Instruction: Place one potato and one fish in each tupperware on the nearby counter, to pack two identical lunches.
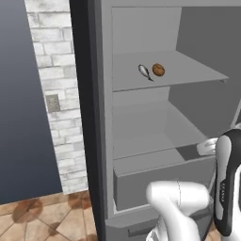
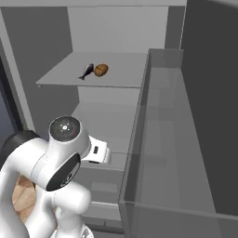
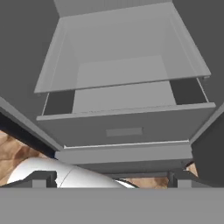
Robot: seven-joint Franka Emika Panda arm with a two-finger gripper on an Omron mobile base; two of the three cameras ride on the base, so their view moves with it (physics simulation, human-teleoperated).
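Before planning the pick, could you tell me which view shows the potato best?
The left base view: the potato sits unobstructed on the fridge shelf, apart from the fish. The right base view shows it touching the fish.

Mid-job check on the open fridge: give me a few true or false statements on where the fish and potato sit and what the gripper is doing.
1. The fish and the potato lie side by side on the upper fridge shelf. True.
2. The gripper holds the potato. False: its jaws are open and empty, and the potato rests on the shelf.
3. The fridge drawer is pulled partly out. True.
4. The fish lies inside the drawer. False: it is on the upper shelf.
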